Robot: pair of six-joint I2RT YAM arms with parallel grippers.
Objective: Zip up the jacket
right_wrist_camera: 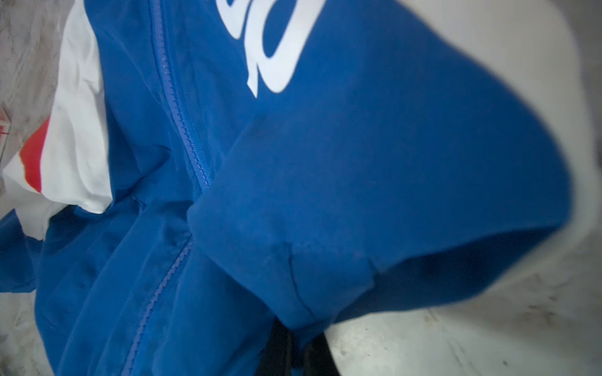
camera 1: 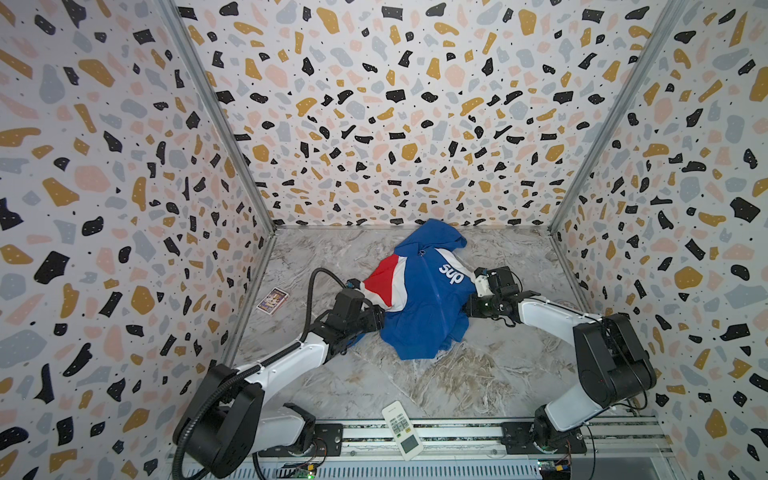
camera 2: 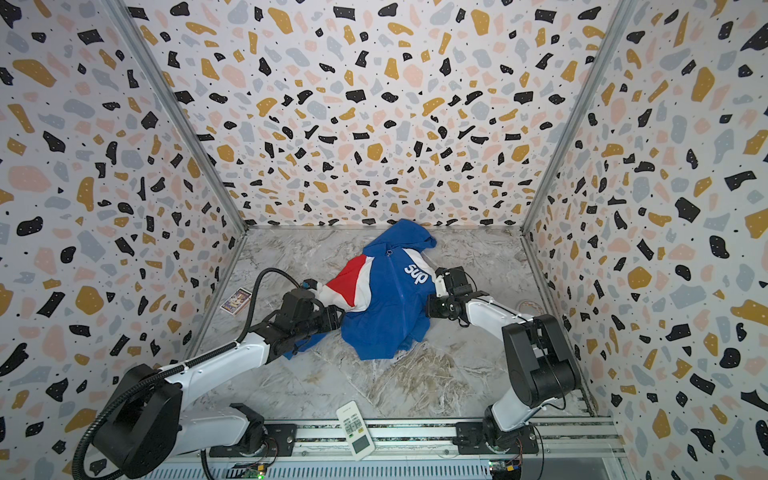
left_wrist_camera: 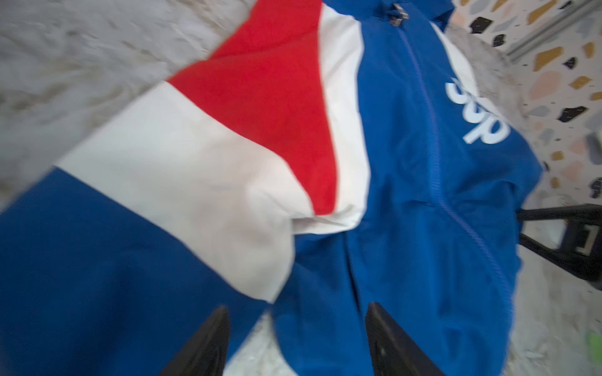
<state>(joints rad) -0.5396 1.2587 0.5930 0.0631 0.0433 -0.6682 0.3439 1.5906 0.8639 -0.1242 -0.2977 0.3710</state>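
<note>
One: Where is the jacket (camera 1: 419, 307), and what has hold of it?

Two: It lies front-up on the marble surface (camera 1: 457, 374), closer to the far edge than the near one, with its hood toward the far edge. The left end effector (left_wrist_camera: 297, 309) is at its left side, fingers spread and nothing between them. The right end effector (right_wrist_camera: 294, 341) is closed, pinching the jacket's blue body fabric below the lettering.

One: Why hold the fabric there?

Two: My guess is that the front panel lies bunched in a fold and covers part of the zipper (right_wrist_camera: 182, 130), so lifting it would clear that line. The zip already looks done up.

One: Which view tells you that?

Two: The left wrist view, where the slider (left_wrist_camera: 398, 13) sits up by the collar. The right wrist view shows meshed teeth and the pinch, which both top views hide behind the arm. Only the top views give the whole layout, plus a remote control (camera 1: 402, 430) at the near edge and a small card (camera 1: 272, 300) by the left edge.
</note>
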